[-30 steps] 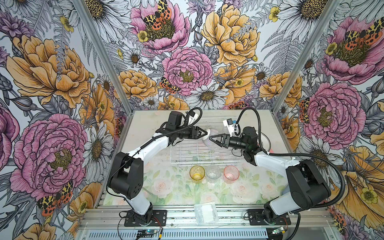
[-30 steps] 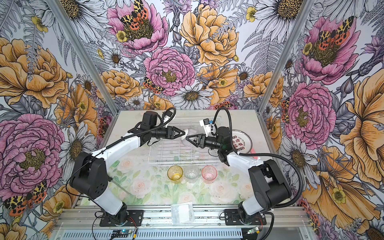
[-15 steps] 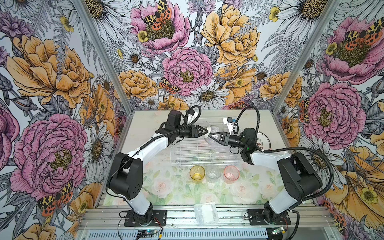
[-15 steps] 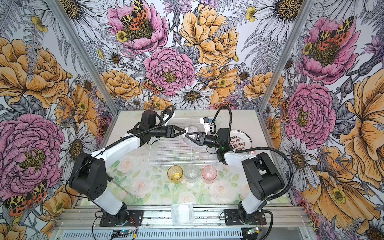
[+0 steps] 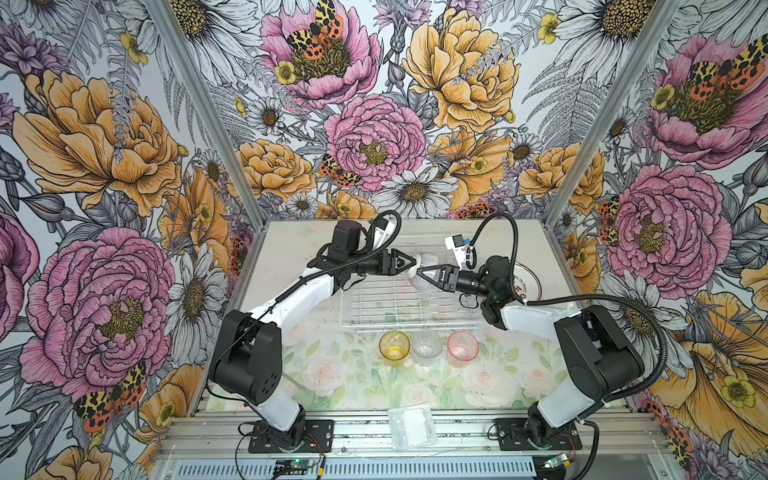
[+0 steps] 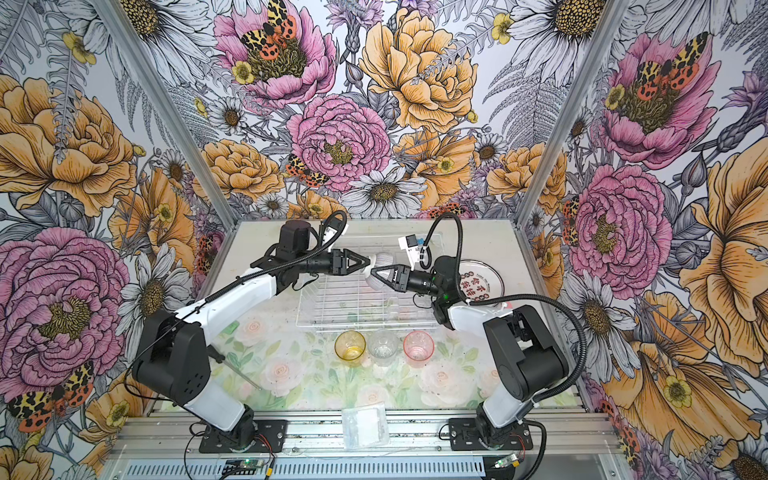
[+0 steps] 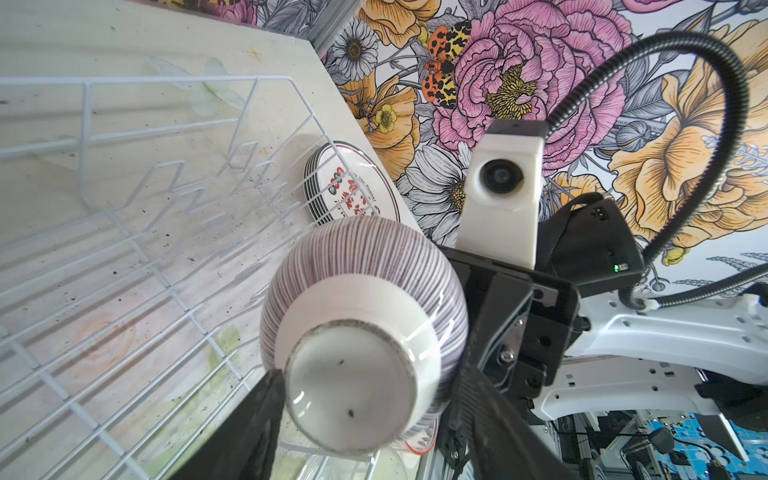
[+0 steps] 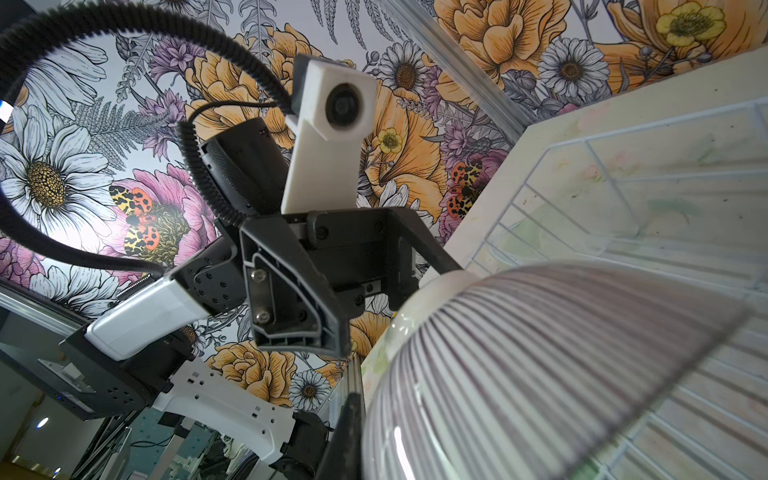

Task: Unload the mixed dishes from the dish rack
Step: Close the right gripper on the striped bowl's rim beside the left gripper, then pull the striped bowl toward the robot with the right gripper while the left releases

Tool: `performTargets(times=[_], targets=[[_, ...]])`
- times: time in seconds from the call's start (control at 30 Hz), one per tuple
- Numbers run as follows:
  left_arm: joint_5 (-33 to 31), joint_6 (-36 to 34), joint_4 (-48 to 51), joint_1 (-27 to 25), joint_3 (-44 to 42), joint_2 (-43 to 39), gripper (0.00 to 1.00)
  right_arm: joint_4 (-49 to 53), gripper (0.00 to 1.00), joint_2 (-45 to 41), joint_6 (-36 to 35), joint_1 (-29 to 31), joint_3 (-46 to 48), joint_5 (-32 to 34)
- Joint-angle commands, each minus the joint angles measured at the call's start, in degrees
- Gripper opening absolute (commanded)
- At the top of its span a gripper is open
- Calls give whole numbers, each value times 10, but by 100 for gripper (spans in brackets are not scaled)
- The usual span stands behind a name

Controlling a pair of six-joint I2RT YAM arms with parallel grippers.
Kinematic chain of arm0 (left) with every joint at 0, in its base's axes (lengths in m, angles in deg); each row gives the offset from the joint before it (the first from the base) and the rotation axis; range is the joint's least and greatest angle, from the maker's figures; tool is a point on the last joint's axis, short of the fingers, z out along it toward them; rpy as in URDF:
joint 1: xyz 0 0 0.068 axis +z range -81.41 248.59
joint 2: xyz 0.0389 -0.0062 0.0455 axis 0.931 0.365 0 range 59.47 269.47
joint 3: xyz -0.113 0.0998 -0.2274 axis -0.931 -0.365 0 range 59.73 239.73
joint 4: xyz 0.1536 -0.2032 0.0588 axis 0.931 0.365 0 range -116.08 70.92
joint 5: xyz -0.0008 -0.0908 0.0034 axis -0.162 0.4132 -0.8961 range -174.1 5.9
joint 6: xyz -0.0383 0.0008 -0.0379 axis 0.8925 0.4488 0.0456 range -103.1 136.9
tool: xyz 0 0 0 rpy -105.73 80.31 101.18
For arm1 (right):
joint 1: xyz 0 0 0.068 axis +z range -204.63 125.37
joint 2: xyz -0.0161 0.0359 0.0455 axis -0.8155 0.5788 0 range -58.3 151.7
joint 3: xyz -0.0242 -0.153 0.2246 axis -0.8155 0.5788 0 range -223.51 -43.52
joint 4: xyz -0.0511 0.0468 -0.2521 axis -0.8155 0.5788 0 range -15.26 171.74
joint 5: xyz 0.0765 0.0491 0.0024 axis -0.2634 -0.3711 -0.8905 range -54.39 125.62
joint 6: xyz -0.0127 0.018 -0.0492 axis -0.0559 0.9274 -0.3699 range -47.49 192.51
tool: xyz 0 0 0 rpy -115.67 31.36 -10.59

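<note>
The bowl (image 5: 430, 261) hangs above the far side of the dish rack (image 5: 374, 305). The right gripper (image 5: 420, 273) pinches its rim to carry the load. The left gripper (image 5: 412, 263) stands open around the foot, which suggests a handover.

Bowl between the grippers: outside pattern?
Fine grey-purple stripes on the bowl, plain white foot; best in left wrist view.

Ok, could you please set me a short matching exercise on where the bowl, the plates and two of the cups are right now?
Things:
1 bowl
2 plates
3 yellow cup
4 pink cup

Places, as seen in both top views:
a right of the rack
b held up over the rack
c left end of the cup row
d right end of the cup row

Pairs: 1-b, 2-a, 3-c, 4-d
</note>
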Motion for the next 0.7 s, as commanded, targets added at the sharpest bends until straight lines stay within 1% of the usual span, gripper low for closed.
performTargets(times=[0.0,0.1,0.13,0.23,0.33,0.4,0.43,0.57,0.67], targets=[[-28,-18,7,11,-6,-32,74,34,0,-37,-46,-2,-13,9],[-48,-17,14,23,-16,-48,75,104,0,-56,-88,0,-22,12],[-56,-18,19,28,-18,-56,75,142,0,-66,-111,2,-27,16],[-100,-31,50,39,-25,-84,75,308,0,-100,-212,20,-55,44],[-170,-57,100,49,-29,-114,75,535,0,-130,-356,68,-123,128],[-206,-70,125,58,-35,-130,76,645,0,-139,-431,111,-170,196],[-214,-72,132,64,-39,-136,76,671,0,-140,-450,128,-189,215],[-219,-76,143,90,-56,-153,76,805,0,-131,-537,214,-261,356],[-221,-81,150,105,-61,-158,76,873,0,-113,-587,299,-306,453]])
